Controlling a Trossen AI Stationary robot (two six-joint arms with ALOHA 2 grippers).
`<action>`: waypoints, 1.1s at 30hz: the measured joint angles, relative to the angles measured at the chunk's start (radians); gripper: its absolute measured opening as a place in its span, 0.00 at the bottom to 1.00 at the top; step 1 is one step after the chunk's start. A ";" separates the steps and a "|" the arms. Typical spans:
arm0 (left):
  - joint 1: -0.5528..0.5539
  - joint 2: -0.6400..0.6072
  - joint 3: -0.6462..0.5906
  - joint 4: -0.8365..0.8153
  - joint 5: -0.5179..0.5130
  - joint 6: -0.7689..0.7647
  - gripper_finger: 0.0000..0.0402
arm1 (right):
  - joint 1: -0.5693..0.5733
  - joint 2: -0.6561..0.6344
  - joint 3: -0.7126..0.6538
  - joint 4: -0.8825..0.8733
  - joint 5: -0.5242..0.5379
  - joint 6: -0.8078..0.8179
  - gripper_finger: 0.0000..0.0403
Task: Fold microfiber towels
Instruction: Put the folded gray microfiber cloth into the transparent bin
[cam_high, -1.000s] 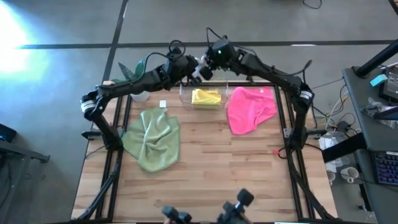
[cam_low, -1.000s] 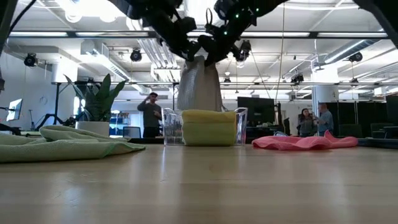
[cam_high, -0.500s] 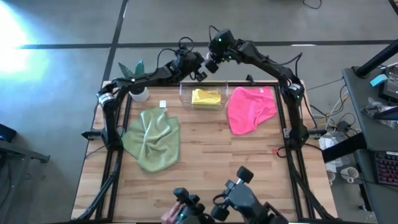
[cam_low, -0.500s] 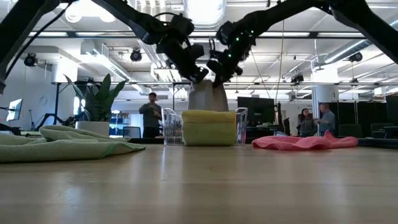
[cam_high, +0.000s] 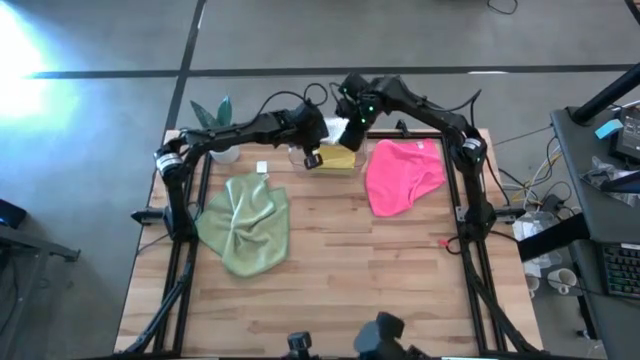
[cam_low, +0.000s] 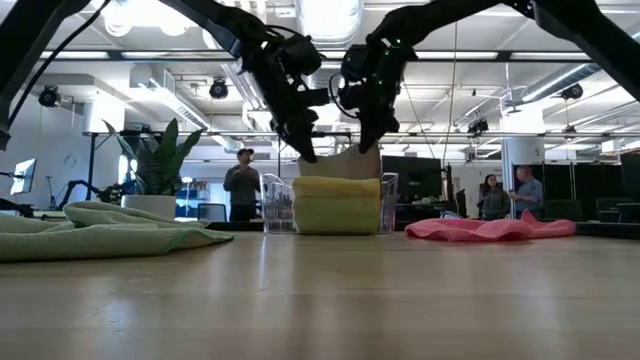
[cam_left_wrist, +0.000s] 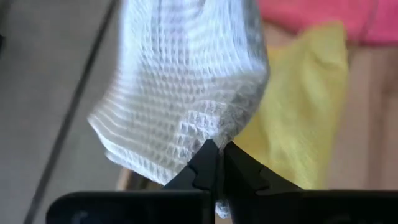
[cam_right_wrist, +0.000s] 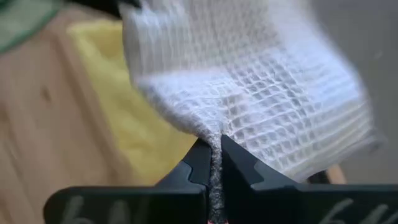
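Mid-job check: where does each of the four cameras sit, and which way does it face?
High view: overhead, straight down on the table; both arms show.
Low view: tabletop level, facing the room; both arms drop in over the clear bin.
Left wrist view: behind the left gripper, shut on the grey towel.
Right wrist view: behind the right gripper, pinching the same towel.
Both wrist views share the yellow towel.

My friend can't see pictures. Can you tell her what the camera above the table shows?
Two dark robot arms meet at the table's far edge, the left gripper and right gripper pinching a light grey waffle cloth over a folded yellow cloth. A crumpled sage green cloth lies left, a hot pink cloth right.
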 joint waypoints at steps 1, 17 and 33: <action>-0.003 0.000 0.001 -0.022 0.006 0.000 0.00 | 0.009 0.000 -0.001 -0.018 0.001 0.000 0.03; -0.038 -0.004 -0.008 -0.141 0.111 -0.002 0.00 | 0.068 0.002 -0.138 -0.031 0.001 0.056 0.03; -0.049 -0.004 -0.009 -0.161 0.117 -0.001 0.05 | 0.083 0.002 -0.147 -0.043 0.003 0.059 0.06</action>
